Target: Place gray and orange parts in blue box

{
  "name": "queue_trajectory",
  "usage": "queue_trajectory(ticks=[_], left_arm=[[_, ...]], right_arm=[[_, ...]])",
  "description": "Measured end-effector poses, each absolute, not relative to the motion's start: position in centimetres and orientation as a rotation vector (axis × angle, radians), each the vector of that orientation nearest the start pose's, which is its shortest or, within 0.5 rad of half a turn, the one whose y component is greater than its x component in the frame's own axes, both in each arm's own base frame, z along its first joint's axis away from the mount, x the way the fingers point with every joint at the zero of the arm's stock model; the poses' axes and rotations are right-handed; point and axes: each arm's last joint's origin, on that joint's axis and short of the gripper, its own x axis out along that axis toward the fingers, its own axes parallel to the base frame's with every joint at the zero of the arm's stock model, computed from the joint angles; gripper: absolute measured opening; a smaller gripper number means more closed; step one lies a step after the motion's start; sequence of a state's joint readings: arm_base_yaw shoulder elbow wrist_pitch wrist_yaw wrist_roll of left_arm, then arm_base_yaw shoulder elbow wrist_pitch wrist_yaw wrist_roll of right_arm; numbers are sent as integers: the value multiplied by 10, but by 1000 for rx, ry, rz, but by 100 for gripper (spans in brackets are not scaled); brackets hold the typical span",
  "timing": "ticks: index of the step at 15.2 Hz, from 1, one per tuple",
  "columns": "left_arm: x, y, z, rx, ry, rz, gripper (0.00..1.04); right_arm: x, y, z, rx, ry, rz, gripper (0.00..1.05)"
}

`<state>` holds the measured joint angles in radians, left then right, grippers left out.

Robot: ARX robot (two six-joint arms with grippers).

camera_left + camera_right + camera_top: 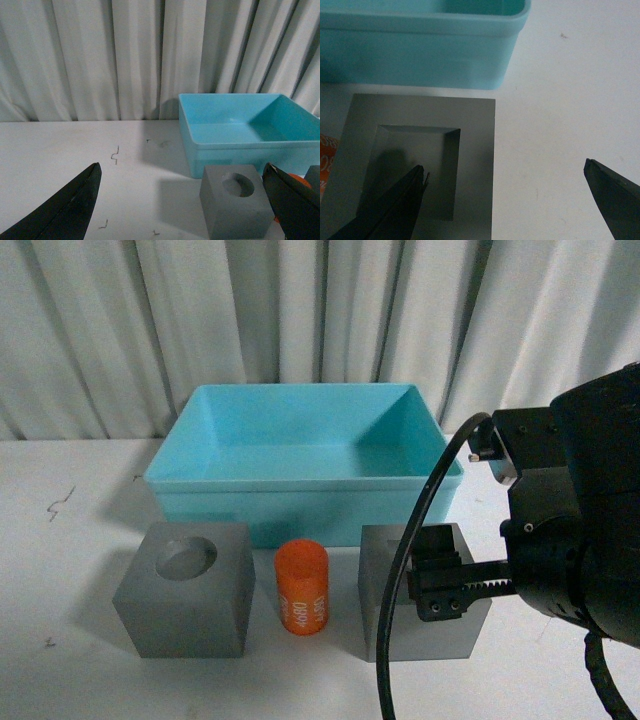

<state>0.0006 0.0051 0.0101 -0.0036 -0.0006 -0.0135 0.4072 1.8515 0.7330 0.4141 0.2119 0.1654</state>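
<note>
Right fingers spread above the square-recess cube; all three parts sit outside the box.

On the white tabletop (60, 540), the box (300, 508) stands at the back. Just in front of it is a row, left to right: round-recess cube (185, 590), upright cylinder (302, 588), square-recess cube (385, 615), none touching. The right fingers (390, 212) are wide apart, one tip over the square recess, the other over bare tabletop off the cube's right side; contact cannot be told. The left fingers (65, 210) are also spread, holding nothing, high over the tabletop with the round-recess cube ahead.
</note>
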Motion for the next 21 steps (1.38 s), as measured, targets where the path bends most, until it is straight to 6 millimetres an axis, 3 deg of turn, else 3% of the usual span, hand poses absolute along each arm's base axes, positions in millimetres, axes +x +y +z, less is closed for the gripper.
queue_trajectory(ticks=[3, 9, 11, 12, 13, 15, 17, 18, 19, 21], left_arm=[[97, 0, 166, -14, -1, 2, 98], [97, 0, 166, -14, -1, 1, 98], [97, 0, 166, -14, -1, 2, 98], [97, 0, 166, -14, -1, 1, 98], [97, 0, 166, -14, -1, 1, 98], [97, 0, 166, -14, -1, 1, 98], [97, 0, 166, -14, -1, 1, 98], [97, 0, 166, -14, -1, 1, 98], [97, 0, 166, -14, -1, 1, 98], [97, 0, 166, -14, -1, 1, 98]], right_arm=[[304, 124, 94, -36, 691, 120, 98], [302, 123, 91, 0, 697, 128, 22], [297, 117, 98, 3, 722, 112, 18], [294, 112, 108, 1, 721, 109, 18], [292, 107, 132, 23, 672, 124, 18], [299, 100, 192, 87, 513, 151, 18], [321, 91, 262, 137, 262, 140, 18], [332, 87, 281, 149, 187, 127, 18], [347, 85, 289, 136, 144, 108, 18], [387, 95, 269, 136, 172, 112, 18]])
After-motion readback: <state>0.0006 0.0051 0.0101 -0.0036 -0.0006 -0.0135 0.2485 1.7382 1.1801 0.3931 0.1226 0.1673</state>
